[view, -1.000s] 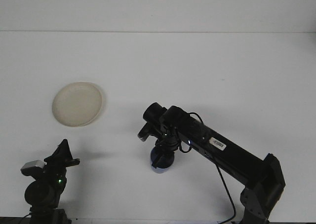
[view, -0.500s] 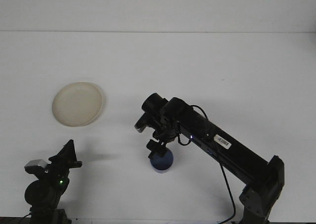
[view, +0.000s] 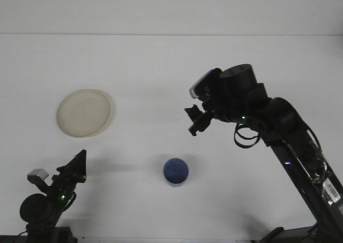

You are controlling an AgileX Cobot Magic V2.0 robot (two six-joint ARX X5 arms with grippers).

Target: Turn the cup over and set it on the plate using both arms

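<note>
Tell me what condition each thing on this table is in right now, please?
blue cup: upright, mouth up, standing free on the table, nothing holding it.
plate: lying flat, nothing on it.
right gripper: raised above the table, away from the cup, holding nothing.
left gripper: low at the near-left edge, holding nothing.

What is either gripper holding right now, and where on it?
Nothing is held. The cup stands alone on the table, mouth up. The right gripper is raised clear of it, and the left gripper sits apart near the front edge.
</note>
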